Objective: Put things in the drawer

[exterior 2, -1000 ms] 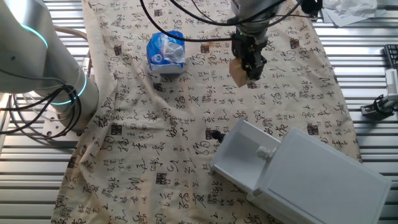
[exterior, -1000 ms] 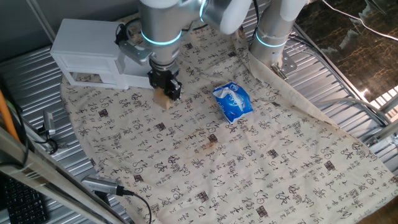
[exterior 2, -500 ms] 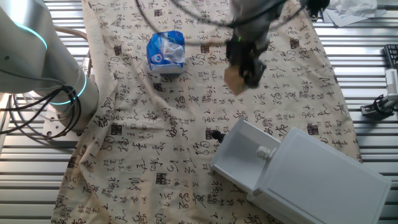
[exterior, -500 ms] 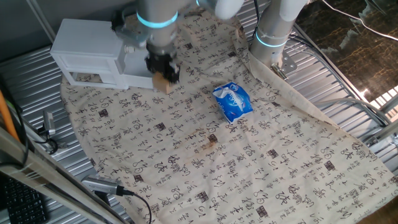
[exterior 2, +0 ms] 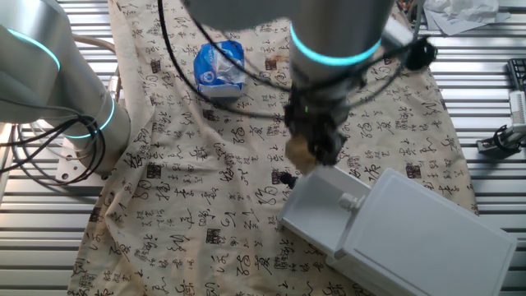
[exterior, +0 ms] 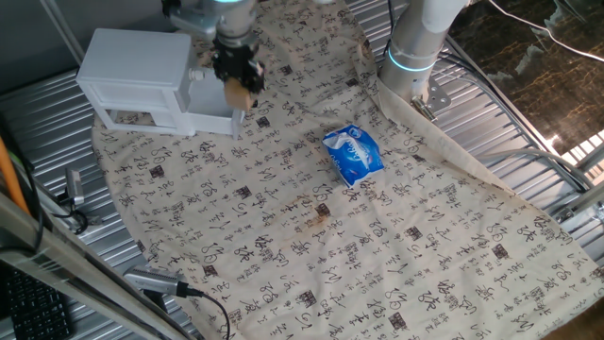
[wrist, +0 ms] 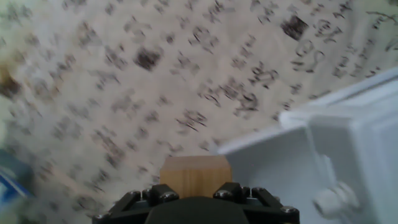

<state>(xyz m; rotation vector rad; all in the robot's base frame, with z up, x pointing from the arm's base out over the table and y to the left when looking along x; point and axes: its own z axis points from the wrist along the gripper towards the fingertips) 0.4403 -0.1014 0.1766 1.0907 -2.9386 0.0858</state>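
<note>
My gripper point(exterior: 238, 83) is shut on the light-tan wooden block point(exterior: 240, 93) and holds it in the air by the open white drawer point(exterior: 212, 106) of the white cabinet point(exterior: 132, 71). In the other fixed view the block point(exterior 2: 299, 153) hangs under the gripper point(exterior 2: 315, 148) just above the drawer's front corner point(exterior 2: 312, 185). In the hand view the block point(wrist: 194, 176) sits between the fingers point(wrist: 160, 194), with the drawer's rim point(wrist: 261, 140) and its knob point(wrist: 333, 198) to the right below.
A blue packet point(exterior: 353, 154) lies on the patterned cloth point(exterior: 311, 246) right of the drawer; it also shows in the other fixed view point(exterior 2: 219, 67). A second robot base point(exterior: 412, 47) stands at the back. Metal slats surround the cloth.
The gripper has carried the block from over the cloth toward the cabinet, and it now hangs at the open drawer's edge. The block stays gripped.
</note>
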